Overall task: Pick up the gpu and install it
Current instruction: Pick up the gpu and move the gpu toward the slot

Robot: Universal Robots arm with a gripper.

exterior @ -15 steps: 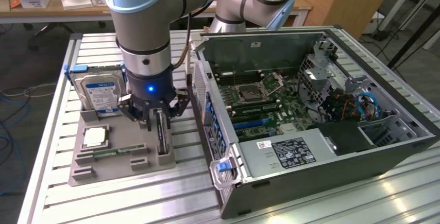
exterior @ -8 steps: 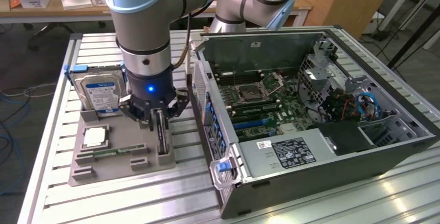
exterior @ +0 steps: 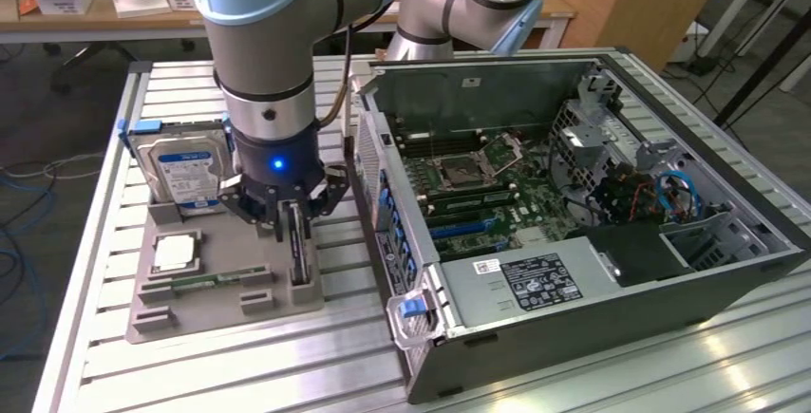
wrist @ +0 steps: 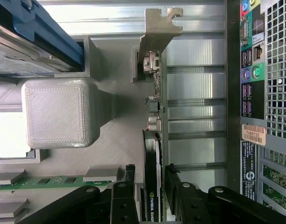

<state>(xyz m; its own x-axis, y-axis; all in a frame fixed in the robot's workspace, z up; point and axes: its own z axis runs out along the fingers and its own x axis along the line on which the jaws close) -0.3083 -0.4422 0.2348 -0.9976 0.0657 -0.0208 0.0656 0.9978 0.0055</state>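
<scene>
The gpu [exterior: 300, 259] is a thin black card standing on edge in a slot of the grey holder [exterior: 216, 316], left of the open computer case [exterior: 595, 280] in the exterior view. My gripper [exterior: 291, 212] hangs straight down over it. In the wrist view the gpu [wrist: 152, 149], with its metal bracket [wrist: 158, 28] at the far end, runs between my black fingers [wrist: 130, 179], which do not yet press against both of its faces. The gripper [wrist: 151, 176] is part open around the card, which still sits in its slot.
The holder also carries a silver hard drive [exterior: 181, 168], a processor chip [exterior: 174, 253] and a green memory stick [exterior: 203, 282]. The case's motherboard [exterior: 488, 185] lies exposed, its rear panel [wrist: 267, 70] close beside the holder. A desk stands behind the slatted table.
</scene>
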